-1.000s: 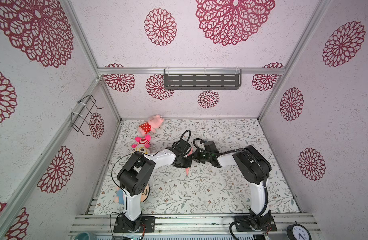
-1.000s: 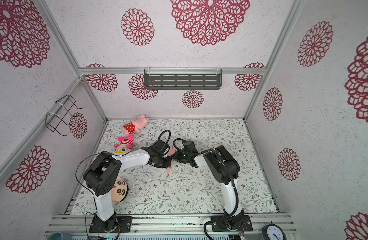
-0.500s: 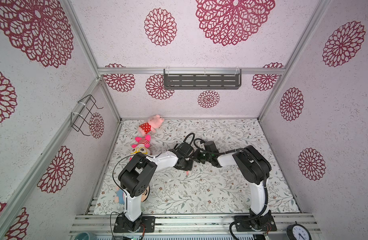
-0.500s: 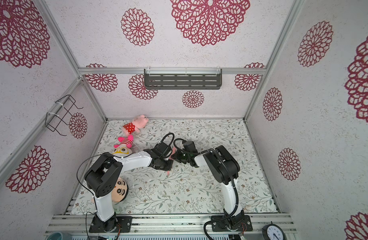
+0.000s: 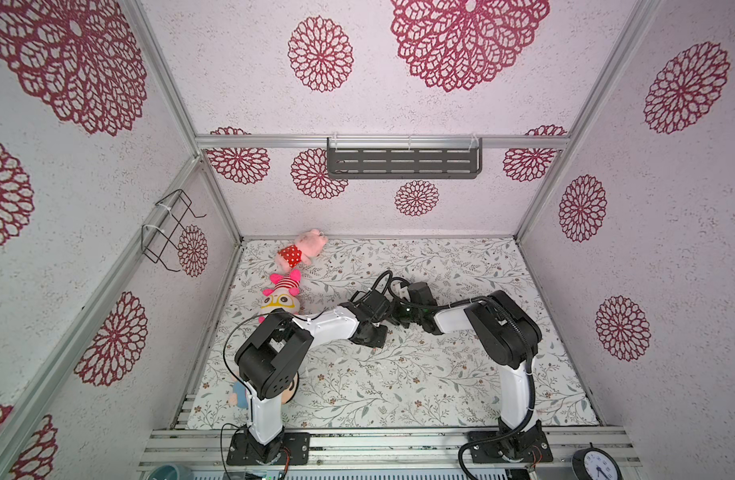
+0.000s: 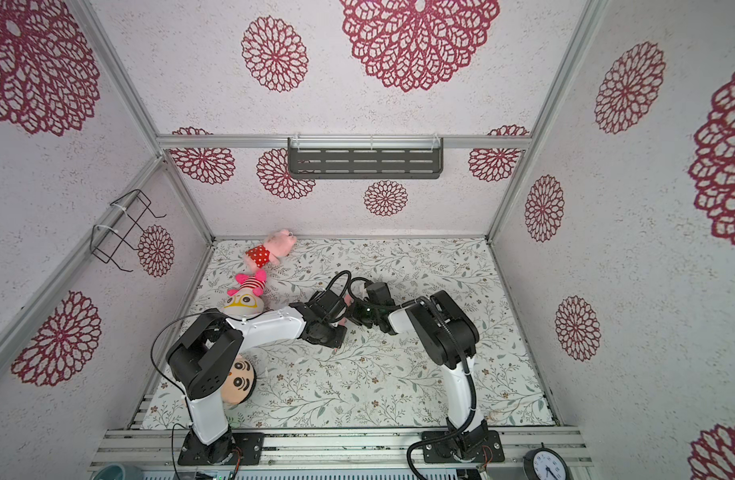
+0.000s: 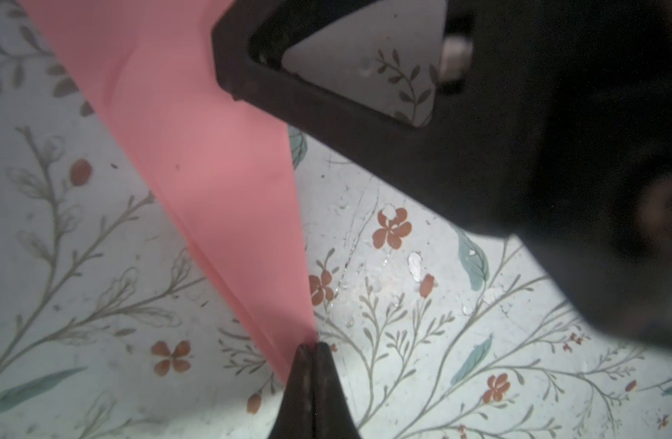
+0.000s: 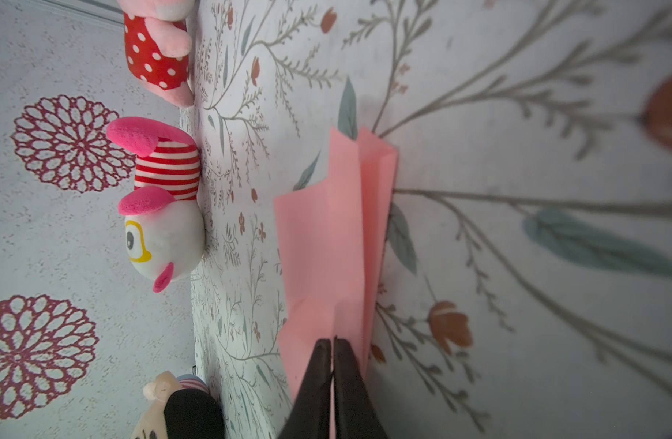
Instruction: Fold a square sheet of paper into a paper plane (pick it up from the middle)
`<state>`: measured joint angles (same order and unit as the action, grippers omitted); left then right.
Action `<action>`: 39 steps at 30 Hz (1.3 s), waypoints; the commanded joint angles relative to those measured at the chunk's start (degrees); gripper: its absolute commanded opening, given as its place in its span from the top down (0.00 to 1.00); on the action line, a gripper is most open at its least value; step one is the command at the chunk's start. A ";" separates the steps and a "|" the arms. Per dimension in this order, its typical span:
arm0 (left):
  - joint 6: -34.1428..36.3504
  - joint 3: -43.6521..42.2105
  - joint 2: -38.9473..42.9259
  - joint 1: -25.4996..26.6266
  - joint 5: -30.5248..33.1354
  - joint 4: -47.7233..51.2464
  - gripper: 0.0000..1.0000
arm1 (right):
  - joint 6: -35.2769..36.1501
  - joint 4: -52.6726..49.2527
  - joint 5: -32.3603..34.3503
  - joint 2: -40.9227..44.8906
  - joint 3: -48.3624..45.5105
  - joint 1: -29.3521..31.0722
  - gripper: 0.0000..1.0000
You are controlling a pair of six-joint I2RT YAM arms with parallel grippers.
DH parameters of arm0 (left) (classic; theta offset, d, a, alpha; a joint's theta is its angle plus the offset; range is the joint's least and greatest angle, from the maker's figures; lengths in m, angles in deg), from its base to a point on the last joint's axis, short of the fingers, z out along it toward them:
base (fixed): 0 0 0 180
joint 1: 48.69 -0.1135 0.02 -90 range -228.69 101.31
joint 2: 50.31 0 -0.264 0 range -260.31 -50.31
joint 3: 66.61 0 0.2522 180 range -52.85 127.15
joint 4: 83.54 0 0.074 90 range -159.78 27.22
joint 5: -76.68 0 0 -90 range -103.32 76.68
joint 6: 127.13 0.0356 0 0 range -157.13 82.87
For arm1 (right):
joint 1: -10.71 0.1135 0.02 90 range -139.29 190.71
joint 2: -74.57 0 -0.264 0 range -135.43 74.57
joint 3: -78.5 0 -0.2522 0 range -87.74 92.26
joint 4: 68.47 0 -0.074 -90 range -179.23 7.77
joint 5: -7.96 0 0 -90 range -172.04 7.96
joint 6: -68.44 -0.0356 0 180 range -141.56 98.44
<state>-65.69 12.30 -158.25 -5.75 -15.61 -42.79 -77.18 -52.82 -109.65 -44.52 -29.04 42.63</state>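
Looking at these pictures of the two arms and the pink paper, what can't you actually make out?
- Folded light pink paper plane: in both top views almost wholly hidden under the two black wrists.
- Its tail: cut off by the left wrist view's edge and covered by the right end effector.
- Its nose: hidden in the right wrist view behind that end effector's shut fingertips.
- Black-haired plush doll: mostly behind the left arm.

No legible text, label, brand or sign appears in any view. The round clock [image 5: 596, 464] at the front rail shows a dial whose numerals are too small to read.
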 commanded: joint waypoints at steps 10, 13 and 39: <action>-3.78 -6.73 4.28 3.49 -1.72 5.25 1.00 | -0.12 -7.69 6.59 -3.72 -1.63 -0.90 0.90; -3.53 -6.48 7.16 2.75 -1.46 5.34 1.00 | -0.42 -7.24 7.12 -3.09 -2.30 -0.90 0.90; -7.01 -4.13 0.92 -7.34 -16.26 -9.22 1.00 | -8.38 3.66 11.20 5.27 -11.03 0.80 0.89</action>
<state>-74.03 7.34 -156.48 -12.90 -33.36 -53.79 -88.54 -43.43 -100.02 -39.63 -39.23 43.44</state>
